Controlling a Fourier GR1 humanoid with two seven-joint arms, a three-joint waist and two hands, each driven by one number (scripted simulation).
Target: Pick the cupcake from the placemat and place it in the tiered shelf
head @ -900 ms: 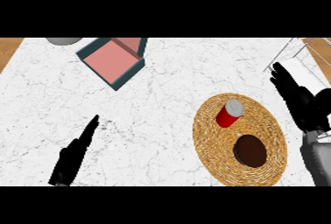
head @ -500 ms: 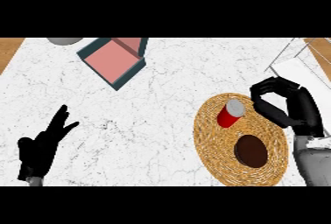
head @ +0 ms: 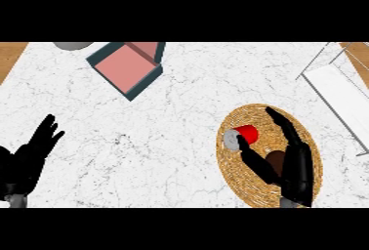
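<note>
A round woven placemat (head: 249, 188) lies on the marble counter at the right. On its upper left part sits a red can with a pale grey top, tilted to the left. My right hand (head: 297, 163) lies over the mat, open, with straight fingers pointing up past the can's right side. Its thumb reaches up-left to just below the can. A dark brown round thing (head: 275, 158) shows partly between thumb and palm. The white tiered shelf (head: 337, 93) with a thin metal frame stands at the right edge. My left hand (head: 30, 158) rests open at the lower left.
A teal tray with a pink inside (head: 126, 67) sits tilted at the top centre-left. The rim of a grey bowl (head: 72, 45) shows at the top edge. Wooden strips border the counter's top corners.
My right hand has moved from the mat's upper right, where its fingers were curled, down over the mat and straightened them. My left hand has shifted left toward the view's edge.
</note>
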